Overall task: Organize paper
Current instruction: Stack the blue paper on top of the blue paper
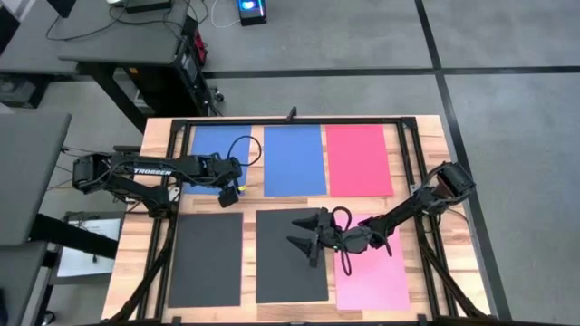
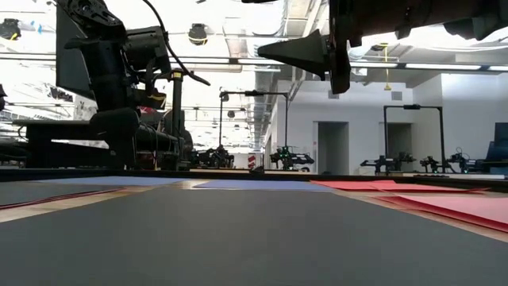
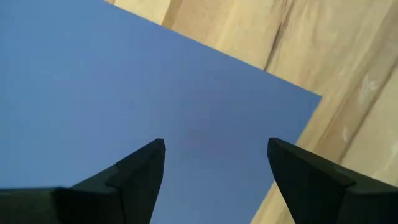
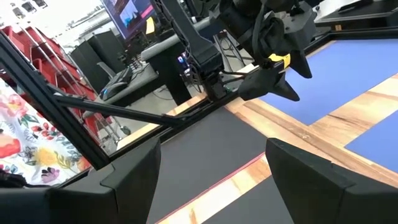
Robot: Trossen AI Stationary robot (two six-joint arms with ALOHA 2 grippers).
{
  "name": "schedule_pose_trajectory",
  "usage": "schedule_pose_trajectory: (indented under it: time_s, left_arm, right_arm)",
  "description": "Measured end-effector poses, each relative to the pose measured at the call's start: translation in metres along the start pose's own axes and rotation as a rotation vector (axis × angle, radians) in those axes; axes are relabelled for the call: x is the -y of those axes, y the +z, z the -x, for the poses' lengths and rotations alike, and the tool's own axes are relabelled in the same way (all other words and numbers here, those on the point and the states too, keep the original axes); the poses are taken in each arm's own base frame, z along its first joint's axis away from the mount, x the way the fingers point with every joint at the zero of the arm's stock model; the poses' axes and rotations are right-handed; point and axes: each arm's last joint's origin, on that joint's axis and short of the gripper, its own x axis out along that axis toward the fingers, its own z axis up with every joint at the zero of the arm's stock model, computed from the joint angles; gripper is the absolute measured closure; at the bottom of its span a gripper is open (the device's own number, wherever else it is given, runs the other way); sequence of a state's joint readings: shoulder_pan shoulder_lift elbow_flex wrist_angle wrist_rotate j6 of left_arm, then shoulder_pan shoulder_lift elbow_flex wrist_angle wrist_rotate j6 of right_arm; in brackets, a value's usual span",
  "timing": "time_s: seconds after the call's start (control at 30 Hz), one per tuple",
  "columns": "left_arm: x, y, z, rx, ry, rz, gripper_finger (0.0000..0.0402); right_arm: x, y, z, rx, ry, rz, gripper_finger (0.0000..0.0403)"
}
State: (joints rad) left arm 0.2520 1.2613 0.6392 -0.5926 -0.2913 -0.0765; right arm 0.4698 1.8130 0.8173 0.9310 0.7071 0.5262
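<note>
Paper [image 1: 294, 159]: six sheets laid apart in a two-row grid on the table [image 1: 428, 136], none stacked; gathering apparently not begun. Left gripper [image 1: 230, 192] and right gripper [image 1: 304, 231] both wide, empty

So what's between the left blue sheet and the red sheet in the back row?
The high view shows a second blue sheet between the left blue sheet and red sheet.

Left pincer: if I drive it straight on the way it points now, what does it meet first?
Most likely the blue sheet beneath it. The left pincer is open and aimed down at that sheet near its corner, with bare wooden table just beyond the edge. Nothing shows in between, though the gap is hard to judge.
</note>
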Motion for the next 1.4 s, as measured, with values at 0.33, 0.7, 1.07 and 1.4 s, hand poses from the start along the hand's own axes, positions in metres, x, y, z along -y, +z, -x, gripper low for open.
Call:
schedule_pose_trajectory:
  time_s: [0.33, 0.7, 1.07, 1.4]
  left_arm:
    - [0.0001, 0.0006, 0.0, 0.006, -0.001, 0.01, 0.0137]
    - [0.0011, 0.0007, 0.0, 0.005, -0.033, 0.016, 0.0137]
    - [0.0017, 0.0019, 0.0001, 0.017, -0.052, -0.023, 0.0137]
    - [0.0039, 0.0061, 0.0004, 0.06, -0.119, -0.04, 0.0137]
  right_arm:
    - [0.0, -0.0001, 0.0, -0.001, -0.001, 0.058, 0.0124]
    - [0.0041, 0.0015, -0.0034, -0.001, -0.017, 0.146, 0.0124]
    - [0.007, 0.0034, -0.0059, 0.004, -0.028, 0.2, 0.0124]
    - [0.005, 0.007, -0.0059, 0.036, -0.013, 0.17, 0.0124]
